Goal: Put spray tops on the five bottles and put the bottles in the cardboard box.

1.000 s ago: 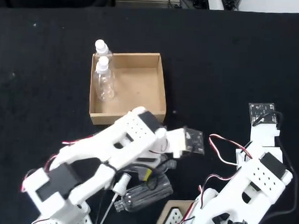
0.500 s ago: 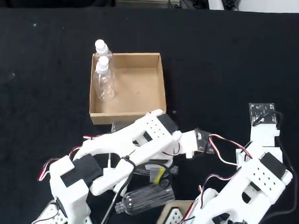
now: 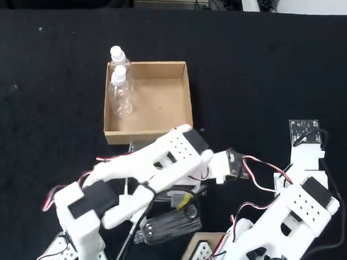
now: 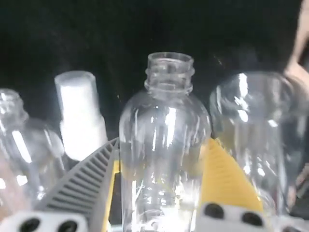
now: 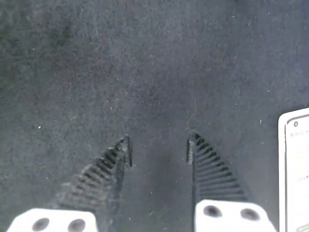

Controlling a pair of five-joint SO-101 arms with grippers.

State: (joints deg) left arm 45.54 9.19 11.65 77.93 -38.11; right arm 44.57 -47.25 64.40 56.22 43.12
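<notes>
An uncapped clear bottle (image 4: pixel 166 96) sits between the grey and yellow fingers of my left gripper (image 4: pixel 163 145), which is shut on it. A white spray top (image 4: pixel 79 113) and two more clear bottles (image 4: pixel 251 130) lie beside it. From above, my left gripper (image 3: pixel 183 202) is just in front of the cardboard box (image 3: pixel 183 99), over a clear bottle (image 3: pixel 169 227) lying on the table. One capped bottle (image 3: pixel 120 93) stands in the box; another capped bottle (image 3: pixel 118 57) is at its far left corner. My right gripper (image 5: pixel 158 145) is open over bare table.
The table (image 3: pixel 268 65) is covered in black cloth. A phone (image 5: pixel 294 169) (image 3: pixel 305 131) lies close beside my right gripper. The right arm (image 3: pixel 296 210) stands at the front right, with red and white cables running between the two arms.
My left arm has swung right and lower, bringing its gripper down onto the bottles in front of the box. The right arm has not moved.
</notes>
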